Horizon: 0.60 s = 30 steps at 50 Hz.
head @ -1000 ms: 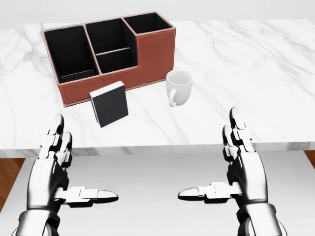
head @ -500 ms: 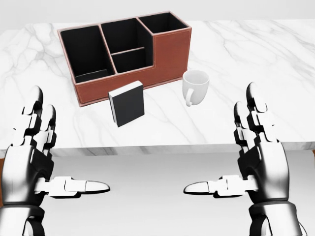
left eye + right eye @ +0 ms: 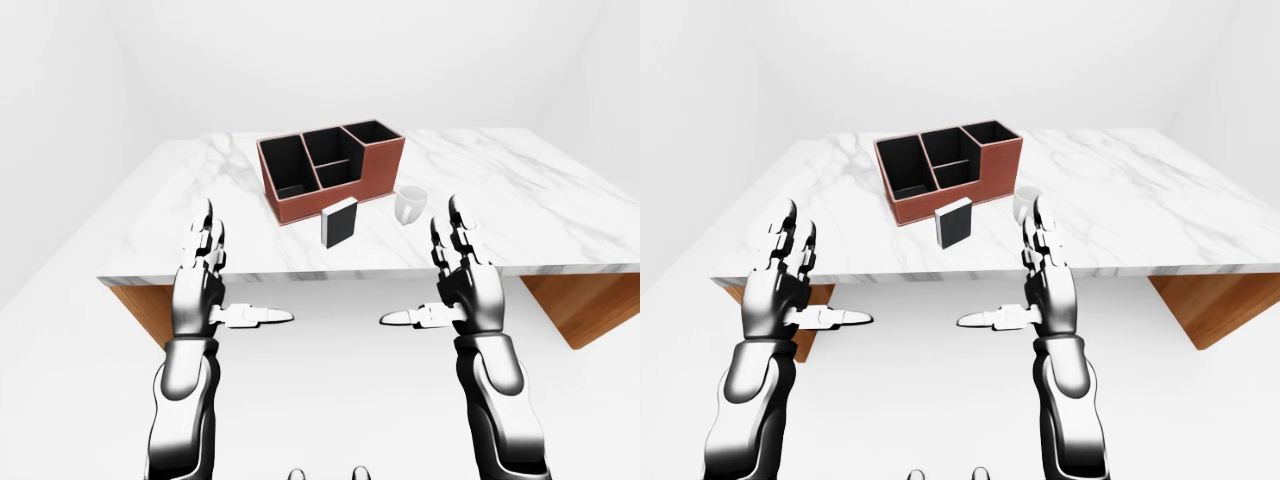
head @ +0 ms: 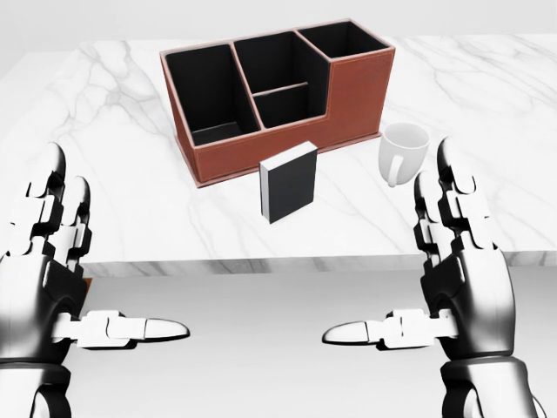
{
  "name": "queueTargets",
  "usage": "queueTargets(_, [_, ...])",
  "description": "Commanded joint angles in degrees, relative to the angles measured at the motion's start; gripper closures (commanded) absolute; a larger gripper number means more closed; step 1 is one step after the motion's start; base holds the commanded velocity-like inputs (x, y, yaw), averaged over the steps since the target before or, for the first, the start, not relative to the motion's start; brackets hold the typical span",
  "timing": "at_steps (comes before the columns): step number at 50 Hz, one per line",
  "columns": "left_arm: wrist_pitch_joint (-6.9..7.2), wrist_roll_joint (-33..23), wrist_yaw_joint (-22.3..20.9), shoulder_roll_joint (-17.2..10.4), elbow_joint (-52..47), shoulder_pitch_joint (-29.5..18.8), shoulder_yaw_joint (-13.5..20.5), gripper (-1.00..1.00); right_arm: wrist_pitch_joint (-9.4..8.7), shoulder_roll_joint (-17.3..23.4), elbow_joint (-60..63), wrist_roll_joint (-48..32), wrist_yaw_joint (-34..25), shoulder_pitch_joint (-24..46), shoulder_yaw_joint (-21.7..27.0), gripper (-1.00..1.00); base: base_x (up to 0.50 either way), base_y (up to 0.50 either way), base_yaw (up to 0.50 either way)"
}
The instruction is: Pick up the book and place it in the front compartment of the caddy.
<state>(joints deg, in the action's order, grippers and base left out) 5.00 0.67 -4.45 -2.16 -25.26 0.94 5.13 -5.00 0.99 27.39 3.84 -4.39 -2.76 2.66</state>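
Both robot hands, left [image 4: 52, 279] and right [image 4: 457, 279], fingers spread upright, thumbs inward, empty, short of the book [image 4: 289, 182].

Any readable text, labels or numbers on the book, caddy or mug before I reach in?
None. The book shows a plain black cover, the caddy plain brown walls, the mug plain white. The marble table bears only veining. Nothing legible in any view.

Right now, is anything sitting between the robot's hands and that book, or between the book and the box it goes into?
Nothing visible blocks either path. The book stands upright on bare marble just below the caddy in the head view. The white mug sits off to the right. Both hands, left hand and right hand, hover open short of the table edge.
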Motion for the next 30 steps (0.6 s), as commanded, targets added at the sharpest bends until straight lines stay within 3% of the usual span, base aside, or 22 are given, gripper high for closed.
queueTargets(1, [0.0,0.1,-0.2,0.1,-0.3,0.0,0.0,-1.0,0.0,0.1,0.7,-1.9,0.3,0.1,-0.5,-1.0,0.0,0.0,0.0])
queueTargets(14, [0.0,0.2,-0.2,0.1,-0.9,-0.1,0.1,-1.0,0.0,0.0,1.9,-0.2,-0.9,0.0,-0.2,-1.0,0.0,0.0,0.0])
queueTargets(30, [0.0,0.4,-0.3,0.0,-1.7,-0.2,0.2,-1.0,0.0,-0.1,3.8,0.3,-1.3,-1.1,-0.9,-1.0,0.48,0.0,0.0])
